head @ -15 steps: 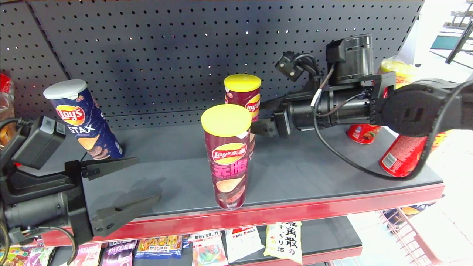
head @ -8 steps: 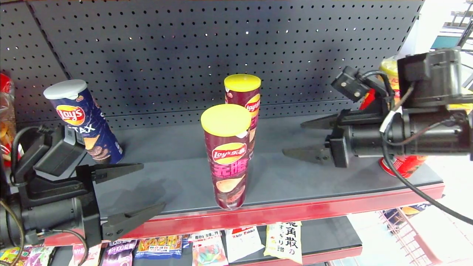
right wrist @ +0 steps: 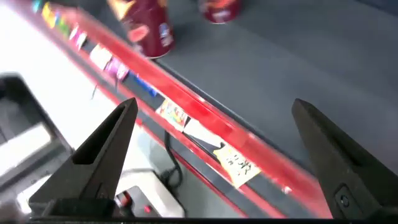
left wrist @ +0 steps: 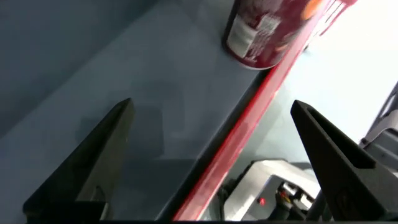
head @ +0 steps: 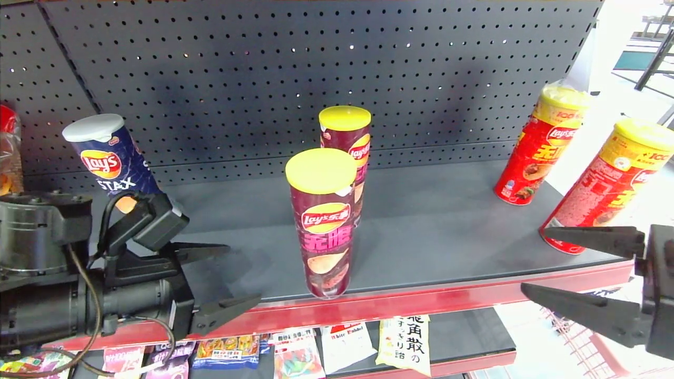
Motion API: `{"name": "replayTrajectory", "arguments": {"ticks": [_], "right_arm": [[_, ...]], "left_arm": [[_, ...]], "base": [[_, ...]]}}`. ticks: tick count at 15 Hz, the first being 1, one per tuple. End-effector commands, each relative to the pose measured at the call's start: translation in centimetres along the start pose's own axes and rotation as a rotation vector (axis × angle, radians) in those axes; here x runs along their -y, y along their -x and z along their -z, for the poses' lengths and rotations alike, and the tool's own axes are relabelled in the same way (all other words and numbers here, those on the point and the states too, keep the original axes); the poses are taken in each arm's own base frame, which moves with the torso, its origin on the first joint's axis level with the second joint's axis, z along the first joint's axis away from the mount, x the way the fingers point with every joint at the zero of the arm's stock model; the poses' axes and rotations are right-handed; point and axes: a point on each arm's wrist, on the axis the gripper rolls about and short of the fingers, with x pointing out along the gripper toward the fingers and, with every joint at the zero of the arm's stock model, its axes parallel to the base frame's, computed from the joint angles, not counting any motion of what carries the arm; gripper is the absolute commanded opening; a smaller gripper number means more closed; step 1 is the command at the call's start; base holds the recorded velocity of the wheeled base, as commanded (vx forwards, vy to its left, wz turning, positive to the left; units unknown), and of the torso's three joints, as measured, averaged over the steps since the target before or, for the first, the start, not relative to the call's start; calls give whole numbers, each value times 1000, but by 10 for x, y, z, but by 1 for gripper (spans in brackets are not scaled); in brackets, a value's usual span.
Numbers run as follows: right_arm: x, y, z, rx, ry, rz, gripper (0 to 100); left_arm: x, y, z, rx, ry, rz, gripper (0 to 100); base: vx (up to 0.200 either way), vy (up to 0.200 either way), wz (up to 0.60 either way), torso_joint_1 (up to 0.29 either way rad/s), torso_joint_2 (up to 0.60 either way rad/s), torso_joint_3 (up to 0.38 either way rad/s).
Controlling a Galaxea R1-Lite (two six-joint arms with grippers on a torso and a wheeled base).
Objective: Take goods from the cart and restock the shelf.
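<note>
While both claws move at front edge of shelf [head: 421, 231]: L gripper [head: 245, 273] wide open, empty, low left; R gripper [head: 532, 259] wide open, empty, low right, near front red can [head: 605, 184]. Centre: maroon can [head: 324, 221] upright at front lip, 2nd maroon can [head: 345, 131] just behind. Handling (est.): prob. light, stiff wall, smooth, tall, so tips easily. Grip mid-body across dia., not lid.

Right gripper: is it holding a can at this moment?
No, the right gripper has its fingers spread wide apart with nothing between them.
</note>
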Motion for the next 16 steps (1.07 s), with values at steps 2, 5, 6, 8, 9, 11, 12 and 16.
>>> {"name": "replayTrajectory", "arguments": {"ticks": [2,5,6,8,9,11,12,16], "right_arm": [[-5,21,4,58,-6,28,100],[-3,22,3,62,-10,46,100],[-2,23,3,65,-11,52,100],[0,23,2,68,-15,67,100],[-1,23,2,66,-17,67,100],[0,23,3,65,-19,71,100],[0,23,3,63,-20,73,100],[1,22,3,59,-23,72,100]], "left_arm": [[-8,-24,-2,-41,8,25,100],[-9,-39,-9,-42,-6,54,100],[-9,-42,-11,-42,-8,59,100],[-11,-48,-13,-43,-10,64,100],[-12,-51,-13,-44,-9,64,100],[-14,-55,-16,-43,-10,65,100],[-16,-58,-17,-41,-12,64,100],[-19,-62,-20,-38,-12,65,100]], "base": [[0,0,0,0,0,0],[0,0,0,0,0,0],[0,0,0,0,0,0],[0,0,0,0,0,0],[0,0,0,0,0,0],[0,0,0,0,0,0],[0,0,0,0,0,0],[0,0,0,0,0,0]]}}
